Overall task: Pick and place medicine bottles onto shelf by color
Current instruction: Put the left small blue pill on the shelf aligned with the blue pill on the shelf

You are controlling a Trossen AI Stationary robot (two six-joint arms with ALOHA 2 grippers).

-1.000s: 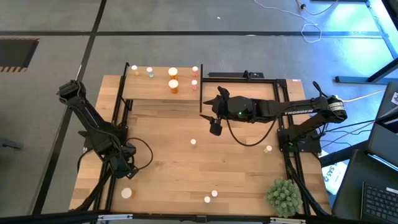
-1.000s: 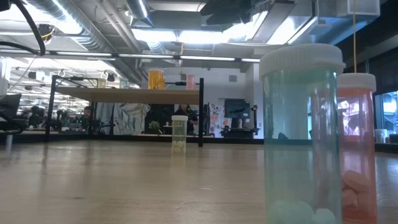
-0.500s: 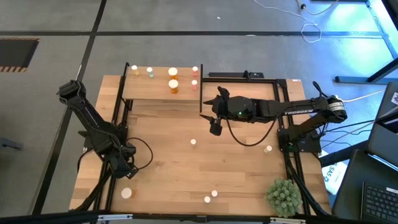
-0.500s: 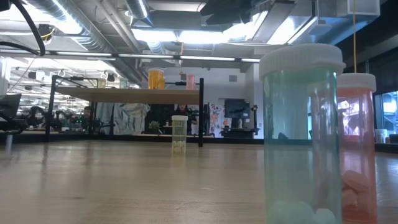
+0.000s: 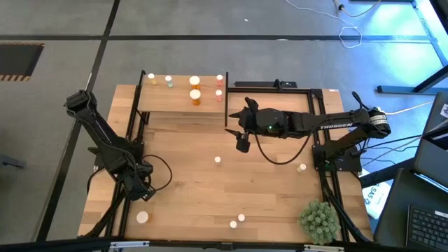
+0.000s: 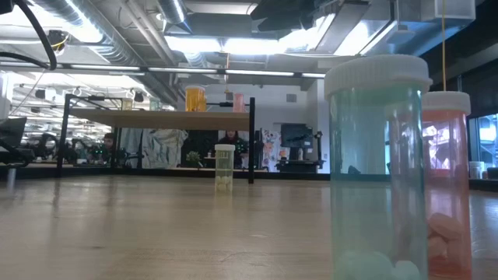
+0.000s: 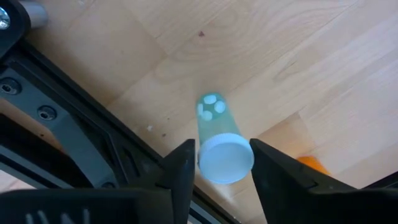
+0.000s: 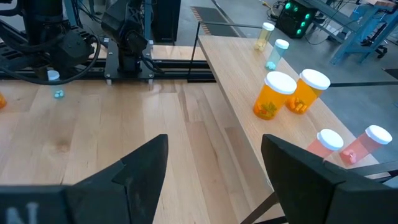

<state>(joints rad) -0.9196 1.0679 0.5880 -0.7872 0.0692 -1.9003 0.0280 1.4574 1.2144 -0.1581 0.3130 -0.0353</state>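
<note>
The left gripper (image 5: 137,190) hung low at the table's (image 5: 189,189) left front edge in the high view, well apart from the shelf (image 5: 178,98). In its wrist view, the fingers (image 7: 181,168) flanked a pale green bottle (image 7: 219,146), gaps showing. The right gripper (image 8: 211,162) gaped empty beside the shelf.

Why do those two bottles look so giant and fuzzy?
In the low view, the green bottle and pink bottle stand right by the camera, so they loom large and blur; bright ceiling lights glare behind. In the high view, the bottles look tiny.
</note>
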